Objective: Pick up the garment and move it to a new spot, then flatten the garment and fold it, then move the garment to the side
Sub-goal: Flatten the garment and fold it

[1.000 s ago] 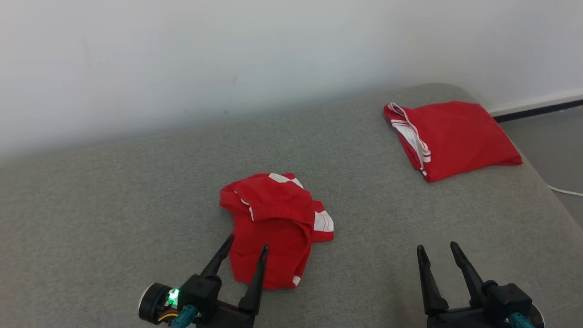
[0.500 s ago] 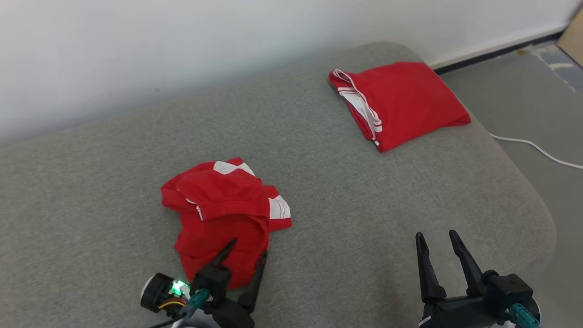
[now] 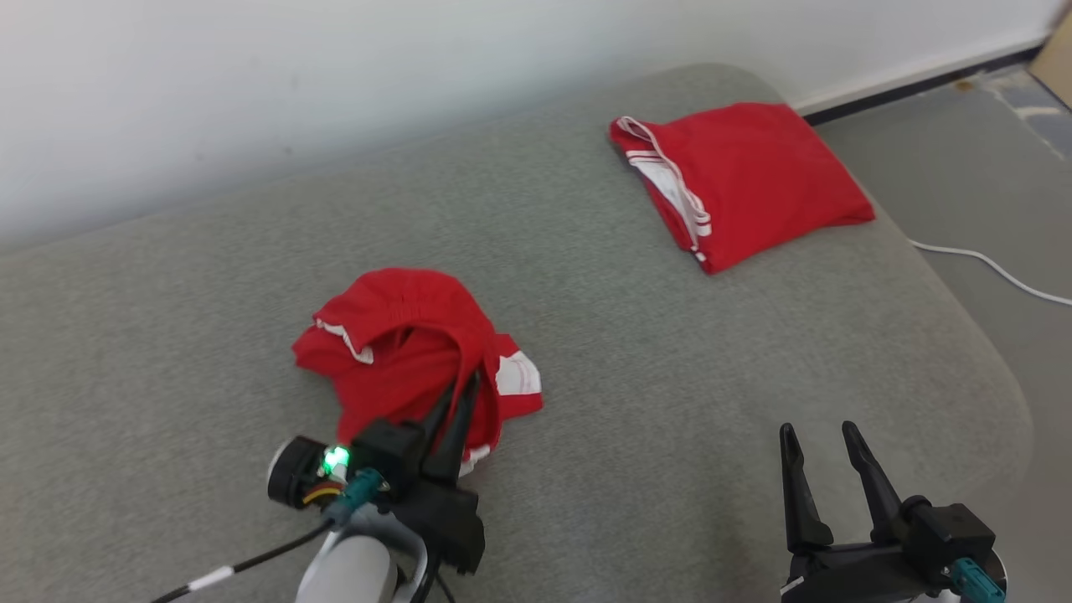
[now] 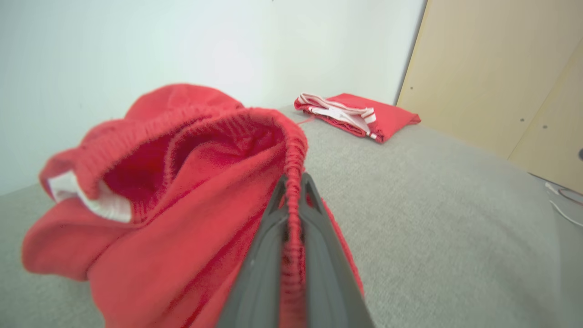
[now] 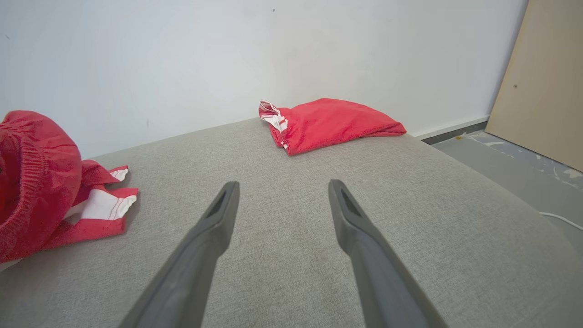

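1. The red shorts (image 3: 402, 352) lie bunched in a heap right at my left gripper (image 3: 466, 377), on the grey upholstered cushion (image 3: 670, 360).
2. My left gripper is pinched tight on the shorts' gathered elastic waistband (image 4: 295, 150). In the left wrist view the red band runs up the narrow slit between my two fingers (image 4: 314, 255), which are all but together.
3. From that pinch the waistband arches up and off to the left of my fingers and stands open like a hoop. A strip of white trim (image 4: 98, 202) shows low on the far left of the bunch.
4. A leg end with a white striped panel (image 3: 519, 374) lies flat on the cushion just to the right of my left fingers.
5. My right gripper (image 3: 816, 431) is spread wide with nothing between its fingers. It points forward over bare cushion, well apart from the shorts, which sit far off to its left in the right wrist view.
6. A folded red garment (image 3: 745, 184) lies well ahead of my right gripper, near the cushion's far edge, with its white-striped edges turned towards the left.
7. Past it is a white wall (image 3: 335, 84). To my right gripper's right are grey floor (image 3: 988, 176), a white cable (image 3: 997, 272) and a beige wooden panel (image 5: 542, 82).
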